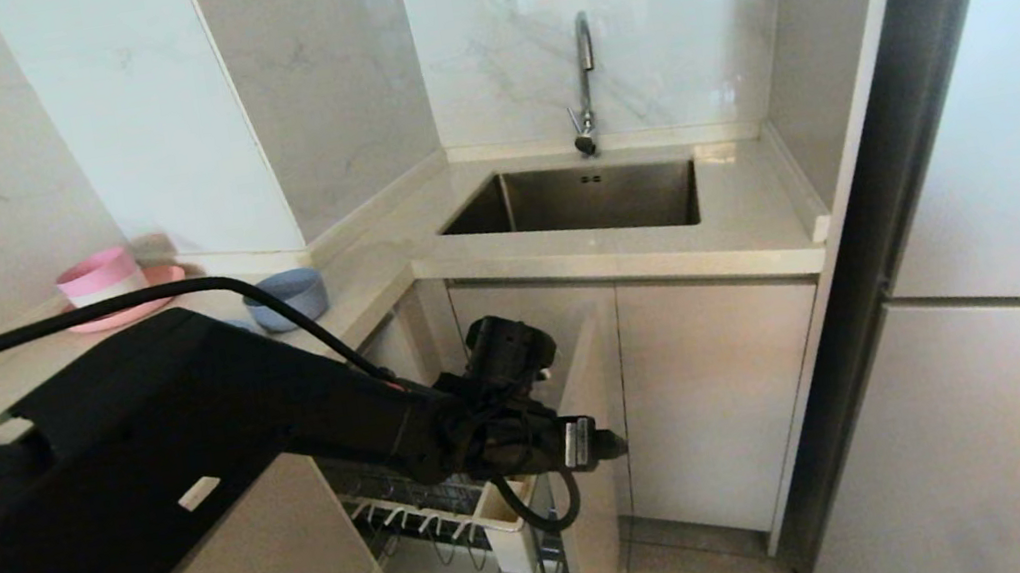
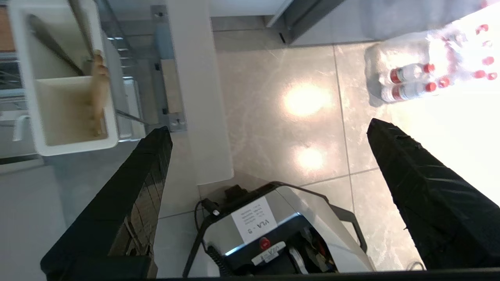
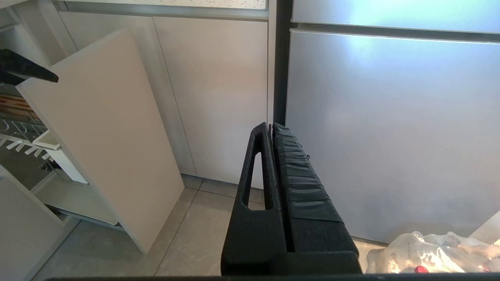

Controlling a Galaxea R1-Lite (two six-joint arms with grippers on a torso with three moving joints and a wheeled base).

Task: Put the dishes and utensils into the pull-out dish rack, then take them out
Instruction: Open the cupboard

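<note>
The left gripper (image 2: pixel 269 144) hangs above the pulled-out chrome wire dish rack (image 1: pixel 450 528) with a beige front panel (image 1: pixel 589 477), which juts from the lower cabinets at about six o'clock in the head view; its two black fingers (image 2: pixel 129 195) are spread wide with nothing between them, and through the gap the left wrist view shows the grey floor tiles and the robot's own grey base (image 2: pixel 281 234). Beside one finger in that view sits the white plastic utensil caddy (image 2: pixel 66 89), holding thin light-brown wooden chopsticks (image 2: pixel 97 89) that lean against its wall; a dark slim rod in the neighbouring compartment may be the fork, but I cannot tell. In the head view the caddy sits at the rack's near end, just under the black left arm (image 1: pixel 190 445), with white hooks (image 1: pixel 403 520) in a row beside it. The small round dusty-blue bowl (image 1: pixel 294 293) rests on the pale marble desk (image 1: pixel 742 211) at about ten o'clock, near a pink cup (image 1: pixel 99 277) standing on a pink plate (image 1: pixel 156 284) further toward nine o'clock. A steel sink (image 1: pixel 578 200) with a curved chrome tap (image 1: pixel 586 83) lies at twelve o'clock. The right gripper (image 3: pixel 271 130) is parked low, facing the cabinet doors and a tall grey fridge door (image 3: pixel 390 128), its fingers pressed together on nothing; a plastic-wrapped pack of red-capped bottles (image 2: pixel 414 78) stands on the floor nearby.
</note>
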